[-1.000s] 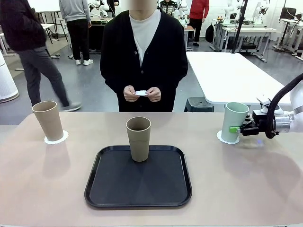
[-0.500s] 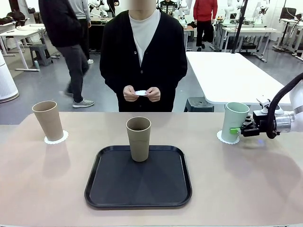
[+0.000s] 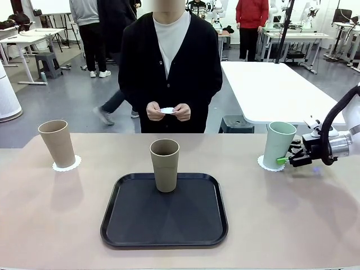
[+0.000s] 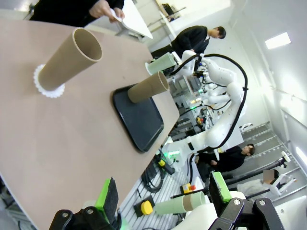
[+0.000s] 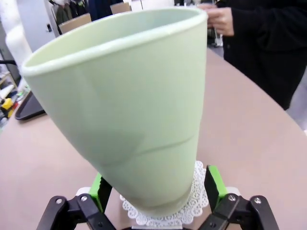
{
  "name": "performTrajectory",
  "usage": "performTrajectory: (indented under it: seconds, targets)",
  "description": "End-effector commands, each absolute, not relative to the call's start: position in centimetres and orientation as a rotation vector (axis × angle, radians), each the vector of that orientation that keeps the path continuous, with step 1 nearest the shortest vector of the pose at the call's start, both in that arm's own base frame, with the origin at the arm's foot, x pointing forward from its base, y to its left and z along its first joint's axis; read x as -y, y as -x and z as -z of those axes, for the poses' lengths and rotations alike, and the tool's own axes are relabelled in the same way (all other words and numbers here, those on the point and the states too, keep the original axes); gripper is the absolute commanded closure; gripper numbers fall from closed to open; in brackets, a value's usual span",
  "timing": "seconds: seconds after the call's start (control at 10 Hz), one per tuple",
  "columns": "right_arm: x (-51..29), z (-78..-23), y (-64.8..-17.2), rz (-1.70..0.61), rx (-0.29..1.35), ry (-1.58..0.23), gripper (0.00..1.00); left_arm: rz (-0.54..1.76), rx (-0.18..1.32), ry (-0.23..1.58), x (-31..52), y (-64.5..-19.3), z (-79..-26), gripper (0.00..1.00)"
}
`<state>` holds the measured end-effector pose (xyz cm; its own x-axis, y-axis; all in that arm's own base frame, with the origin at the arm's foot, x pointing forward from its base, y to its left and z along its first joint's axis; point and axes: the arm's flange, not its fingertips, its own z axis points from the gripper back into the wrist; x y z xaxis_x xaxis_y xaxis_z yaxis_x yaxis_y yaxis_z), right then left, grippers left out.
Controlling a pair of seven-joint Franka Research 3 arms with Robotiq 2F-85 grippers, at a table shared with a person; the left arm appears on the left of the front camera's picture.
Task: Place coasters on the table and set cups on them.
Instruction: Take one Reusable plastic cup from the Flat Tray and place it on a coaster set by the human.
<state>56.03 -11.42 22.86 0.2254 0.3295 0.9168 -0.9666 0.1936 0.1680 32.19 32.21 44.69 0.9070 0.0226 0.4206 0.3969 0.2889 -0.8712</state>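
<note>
Both spread, we note: right end effector (image 5: 157, 186) just beside the mint cup (image 5: 120, 96) on its coaster (image 5: 194, 199), left end effector (image 4: 163, 189) empty.

left cup (image 3: 57, 143): tan | middle cup (image 3: 165, 165): tan | right cup (image 3: 279, 144): mint green | coasters (image 3: 67, 165): white, lacy | tray (image 3: 169, 225): black | counter (image 3: 56, 225): beige

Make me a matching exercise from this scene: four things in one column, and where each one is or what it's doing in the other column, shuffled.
Column one:
1. mint green cup
2. left tan cup
3. middle tan cup
4. person's hands

Column two:
A. standing on the black tray
B. holding a small white disc
C. standing on the left coaster
D. standing on the right coaster, by the open right gripper

Pairs: 1-D, 2-C, 3-A, 4-B
</note>
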Motion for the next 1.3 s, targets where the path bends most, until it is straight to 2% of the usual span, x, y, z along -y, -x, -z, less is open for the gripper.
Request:
performTrajectory:
  seconds: [0.0,0.4,0.6,0.8,1.2]
  targets:
    - [11.6,-24.0,-55.6,-1.092,0.818,-0.885,0.0,0.258,0.39,1.263,-32.2,-31.9,-44.9,0.0]
    - [15.1,-27.4,-53.2,-1.099,0.632,-0.697,0.0,0.258,0.39,1.263,-32.2,-31.9,-44.9,0.0]
    - [16.2,-32.2,-51.0,-1.112,0.589,-0.548,0.0,0.258,0.39,1.263,-32.2,-31.9,-44.9,0.0]
    - [13.4,-39.8,-47.0,-1.212,0.537,-0.429,0.0,0.258,0.39,1.263,-32.2,-31.9,-44.9,0.0]
    - [3.4,-50.6,-42.1,-0.923,0.343,-0.036,0.0,0.258,0.39,1.263,-32.2,-31.9,-44.9,0.0]
